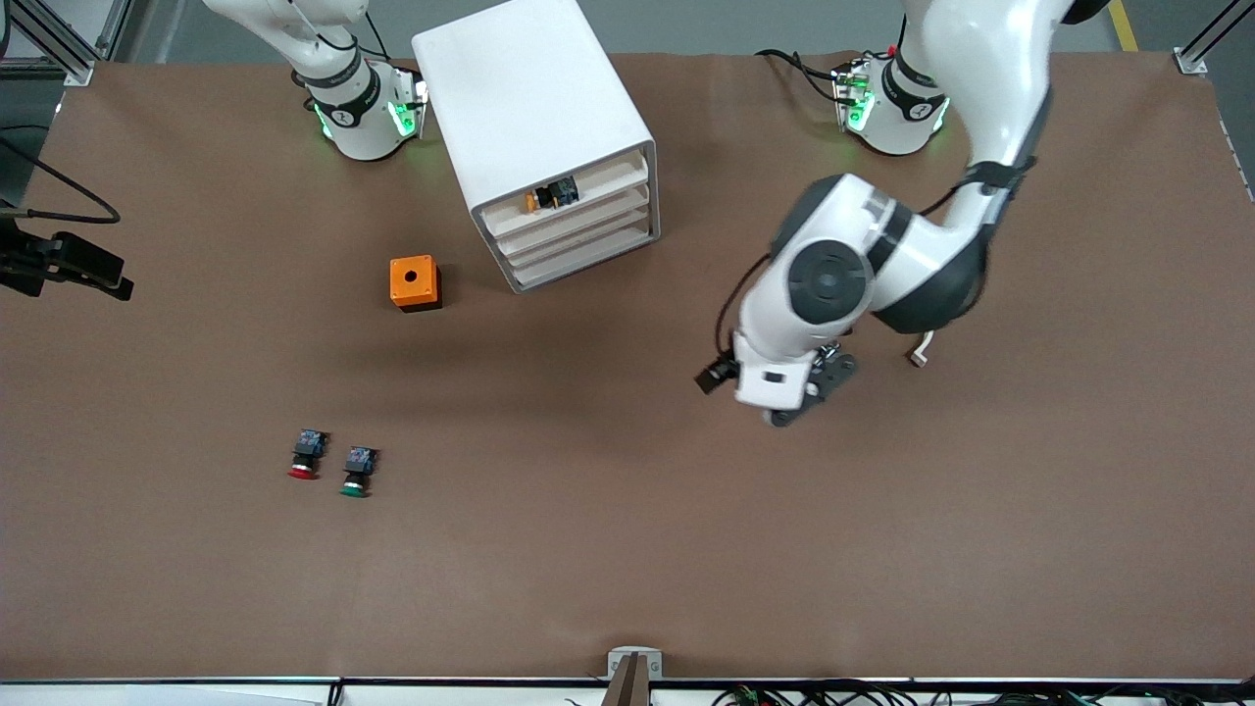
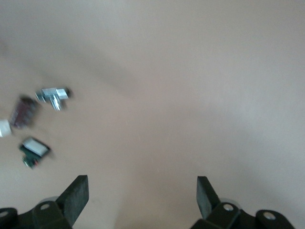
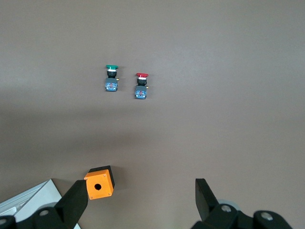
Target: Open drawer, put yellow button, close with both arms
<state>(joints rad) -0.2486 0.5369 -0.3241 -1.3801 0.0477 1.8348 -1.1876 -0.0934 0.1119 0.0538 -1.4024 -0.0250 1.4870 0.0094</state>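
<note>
The white cabinet (image 1: 534, 108) stands between the two arm bases. Its uppermost drawer (image 1: 598, 186) sits level with the lower drawers. The yellow button (image 1: 551, 194) lies on its side in that drawer, visible through the front. My left gripper (image 1: 796, 407) hangs well above bare table toward the left arm's end, and in its wrist view the left gripper (image 2: 141, 198) is open with nothing between the fingers. My right gripper (image 3: 140, 200) is open and empty, high above the orange box (image 3: 99, 182). The front view shows both arms' bases.
An orange box (image 1: 415, 282) with a round hole stands beside the cabinet, nearer the camera. A red-capped button (image 1: 305, 456) and a green-capped button (image 1: 357, 472) lie side by side nearer still. A few small blurred things (image 2: 33, 119) show in the left wrist view.
</note>
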